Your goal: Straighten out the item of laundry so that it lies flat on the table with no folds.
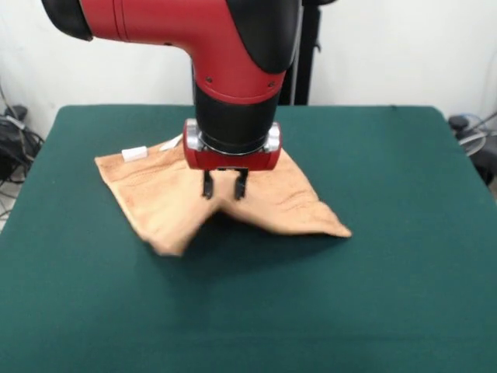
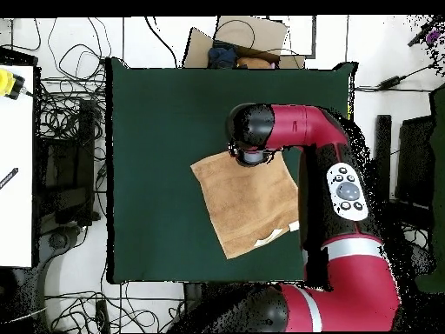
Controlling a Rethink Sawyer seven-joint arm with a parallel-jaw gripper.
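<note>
The tan-orange towel (image 1: 155,190) lies on the dark green table (image 1: 388,272), left of centre. Its near edge rises in a peak to my gripper (image 1: 224,191), with both near corners drooping to the table and a shadow beneath. The fingers (image 1: 208,186) stand slightly apart with the cloth pinched between them. A white label (image 1: 134,154) sits at the towel's far left corner. In the overhead view the towel (image 2: 248,200) looks roughly square, with a small turned-up fold and a white bit (image 2: 276,233) at the edge nearest the base. The wrist (image 2: 252,146) hides the gripper there.
Wide green table (image 2: 156,113) surrounds the towel on all sides. A cardboard box (image 2: 239,43) stands off the table's far edge. Cables (image 2: 65,113) and a white desk (image 2: 13,174) lie beside the table. More cables (image 1: 12,140) show at the picture's left.
</note>
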